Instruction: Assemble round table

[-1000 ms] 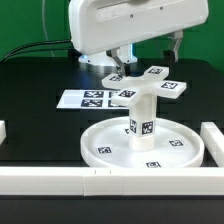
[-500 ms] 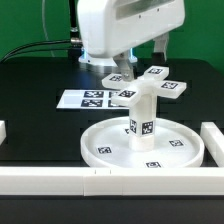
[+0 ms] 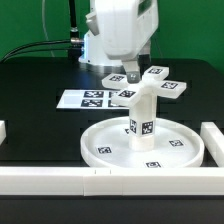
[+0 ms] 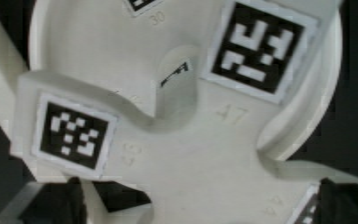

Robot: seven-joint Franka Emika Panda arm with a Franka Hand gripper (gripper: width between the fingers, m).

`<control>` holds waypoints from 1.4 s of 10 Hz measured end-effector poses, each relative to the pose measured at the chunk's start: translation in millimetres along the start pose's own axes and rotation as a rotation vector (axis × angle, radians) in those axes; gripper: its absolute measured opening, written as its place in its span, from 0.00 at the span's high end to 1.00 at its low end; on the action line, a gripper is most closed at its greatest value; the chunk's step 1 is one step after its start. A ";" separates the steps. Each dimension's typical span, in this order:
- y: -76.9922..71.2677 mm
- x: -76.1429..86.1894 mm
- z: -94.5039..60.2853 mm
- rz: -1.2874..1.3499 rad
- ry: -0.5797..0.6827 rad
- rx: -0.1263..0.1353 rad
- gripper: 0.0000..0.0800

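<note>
The round disc (image 3: 105,140) lies at the front with the short cylinder leg (image 3: 141,118) standing upright on its hub. The cross-shaped foot (image 3: 160,88) lies flat on top of the leg. It fills the wrist view (image 4: 176,130), with two of its tags showing. My gripper (image 3: 128,73) hangs low over the foot's centre. In the wrist view the gripper (image 4: 202,200) is open, with one dark finger (image 4: 60,200) on each side of the foot's white body. I cannot tell whether the fingers touch it.
The marker board (image 3: 85,99) lies flat at the exterior view's left of the foot. White border blocks run along the front (image 3: 90,178) and stand at the right (image 3: 213,135) and the left edge (image 3: 3,130). Cables hang behind the arm.
The hand has turned about its vertical axis above the foot, from broadside to narrow-on. The foot, leg and disc have not moved.
</note>
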State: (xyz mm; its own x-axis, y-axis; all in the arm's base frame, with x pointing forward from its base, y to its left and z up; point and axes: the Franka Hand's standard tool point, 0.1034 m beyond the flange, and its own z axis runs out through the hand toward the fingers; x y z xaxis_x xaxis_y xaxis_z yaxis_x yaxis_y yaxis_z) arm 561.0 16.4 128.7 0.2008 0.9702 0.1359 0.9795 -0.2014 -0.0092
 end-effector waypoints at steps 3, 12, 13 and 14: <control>-2.0 -1.3 2.6 -0.233 -0.022 0.007 0.19; -13.1 7.0 23.6 -0.268 -0.042 0.053 0.19; -13.0 6.8 23.5 -0.266 -0.042 0.052 0.20; -12.7 5.9 23.4 -0.264 -0.042 0.052 0.20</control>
State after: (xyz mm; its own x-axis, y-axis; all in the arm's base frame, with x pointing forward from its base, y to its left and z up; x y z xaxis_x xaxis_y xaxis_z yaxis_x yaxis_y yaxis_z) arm 550.2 27.8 106.5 -0.0626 0.9931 0.0990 0.9974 0.0659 -0.0300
